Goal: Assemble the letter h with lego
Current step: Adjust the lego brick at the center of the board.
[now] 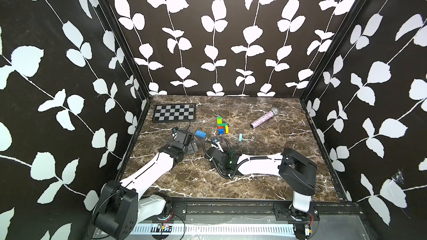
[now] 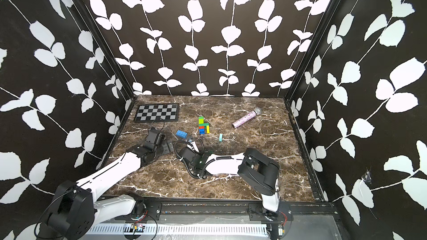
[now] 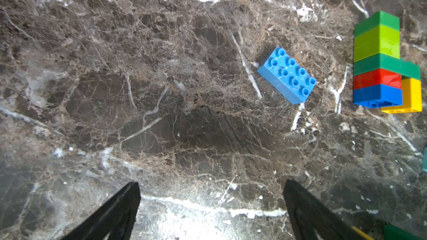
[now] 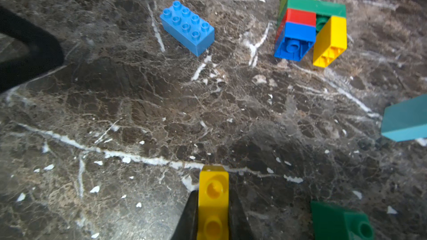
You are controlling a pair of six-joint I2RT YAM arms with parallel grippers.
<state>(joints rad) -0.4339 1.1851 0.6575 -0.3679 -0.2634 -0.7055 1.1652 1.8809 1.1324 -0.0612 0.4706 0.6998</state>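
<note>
1. In both top views, we see the lego gathered near the middle of the brown marble desk [image 1: 254, 181].
2. The stack [image 1: 222, 125] [image 2: 203, 125] lies on its side at the centre of the frame. From its far end it runs dark green, lime, lime, then a longer dark green piece, red and blue. A yellow piece sits under the overhang of the long green one. The right wrist view shows the open undersides of the blue and yellow pieces [image 4: 300, 19].
3. A loose blue brick [image 1: 200, 134] [image 3: 286, 75] with eight studs lies flat, studs up, to the left of the stack and apart from it.
4. A light blue brick [image 1: 240, 137] [image 4: 404, 118] lies alone at lower right of the stack.
5. The right claw [image 4: 213, 195] is pressed together on a narrow yellow brick [image 4: 213, 188], one finger against each long side. In a top view the claw sits just below the stack and right of the blue brick [image 1: 216, 140].
6. A dark green brick [image 4: 339, 222] rests on the desk just beside that claw.
7. The left claw [image 3: 212, 204] is spread wide with only bare marble between its fingers. It sits left of centre in the top views, near the blue brick but apart from it.
8. A chequered board [image 1: 174, 112] lies at upper left of the desk and a glittery microphone [image 1: 264, 118] at upper right. Both are well apart from the bricks.
9. Any moulded lettering on the studs is too small for us to read.
</note>
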